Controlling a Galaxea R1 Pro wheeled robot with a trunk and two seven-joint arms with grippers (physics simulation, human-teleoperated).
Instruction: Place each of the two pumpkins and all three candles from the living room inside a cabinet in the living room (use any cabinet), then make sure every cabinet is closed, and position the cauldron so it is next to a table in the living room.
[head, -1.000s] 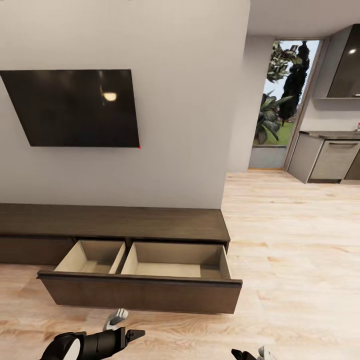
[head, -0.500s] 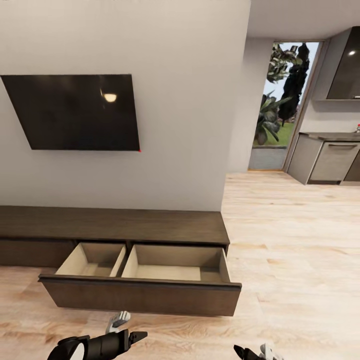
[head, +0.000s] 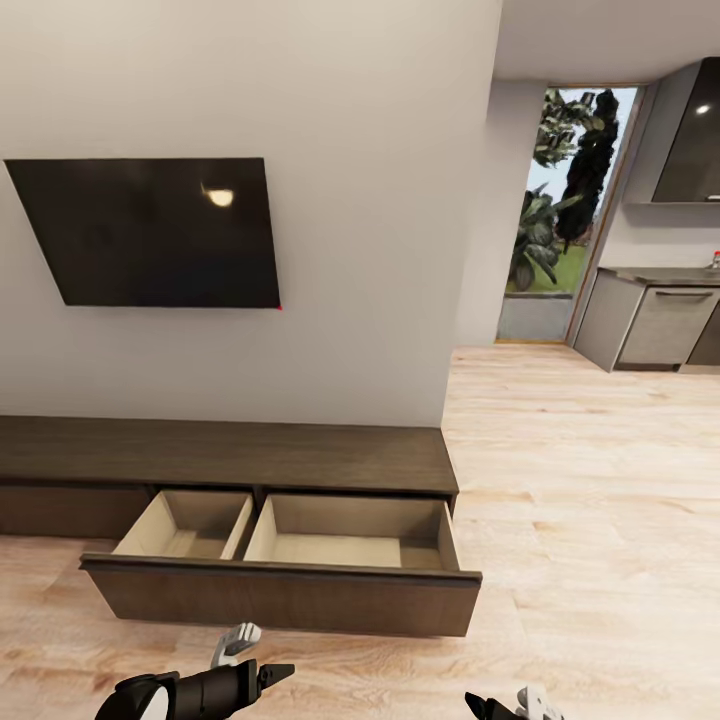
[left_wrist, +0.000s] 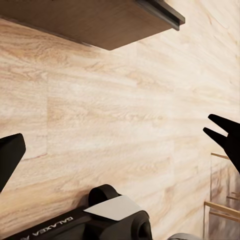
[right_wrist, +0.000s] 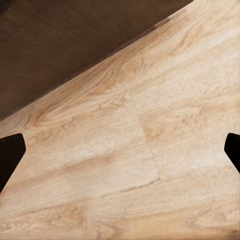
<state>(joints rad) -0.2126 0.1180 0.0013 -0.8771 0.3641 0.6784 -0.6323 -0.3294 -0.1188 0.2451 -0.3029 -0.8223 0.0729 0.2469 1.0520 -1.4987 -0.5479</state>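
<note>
Our view has tilted up slightly, the cabinet (head: 230, 455) sitting lower in frame. Its drawer (head: 280, 590) hangs open just ahead of our left claw (head: 262, 665) and right claw (head: 500, 705), both spread open and empty.

The cabinet (head: 230, 455) runs low along the wall, and its wide drawer (head: 285, 560) is pulled far out over the wood floor (head: 590, 520). The drawer's two compartments lie open from above, split by one upright divider (head: 243, 527); a gripper could drop straight into either. The drawer's tall dark front (head: 280, 598) stands as a barrier between the arms and the compartments, so entry goes over its top edge. A strip of bare floor separates that front from the left gripper (head: 262, 662) and right gripper (head: 500, 706). To the right of the cabinet the floor runs unobstructed toward the kitchen units (head: 655, 320). The television (head: 150, 232) hangs well above the cabinet top.
</note>
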